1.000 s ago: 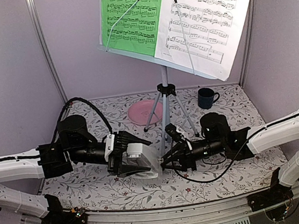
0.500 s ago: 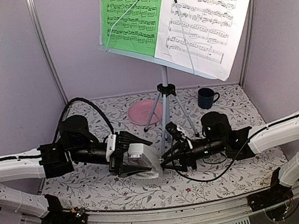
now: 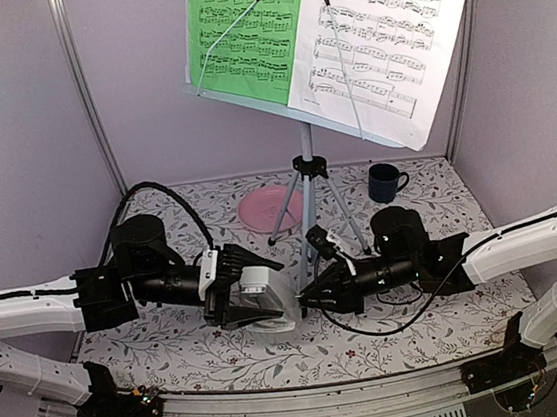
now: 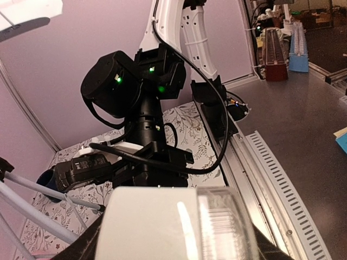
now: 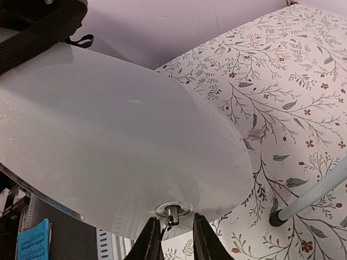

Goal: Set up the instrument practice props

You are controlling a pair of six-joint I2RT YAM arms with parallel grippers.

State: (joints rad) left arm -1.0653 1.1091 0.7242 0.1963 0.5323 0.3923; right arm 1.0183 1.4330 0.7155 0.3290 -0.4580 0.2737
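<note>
The white pyramid-shaped metronome [image 3: 271,292] lies tipped on its side above the table, with my left gripper [image 3: 240,298] shut on it. Its white body and clear front fill the bottom middle of the left wrist view [image 4: 173,222], between my left gripper [image 4: 173,250] jaws. My right gripper [image 3: 307,299] is at the metronome's flank [image 5: 119,146]. A small metal stub [image 5: 172,211] on that flank sits between the narrowly open right gripper [image 5: 172,238] fingers, with a gap on each side. The music stand [image 3: 306,160] stands behind, carrying the green music sheet [image 3: 243,26] and the white music sheet [image 3: 379,31].
A pink plate [image 3: 269,210] and a dark blue mug [image 3: 384,182] sit at the back of the floral tablecloth. The stand's tripod legs [image 3: 289,212] spread just behind both grippers; one foot [image 5: 277,218] lies close to the right fingers. Walls close in on both sides.
The right gripper's fingers spread a little, then narrowed around the metal stub, and that arm edged left toward the metronome. The left arm and the metronome barely moved.
</note>
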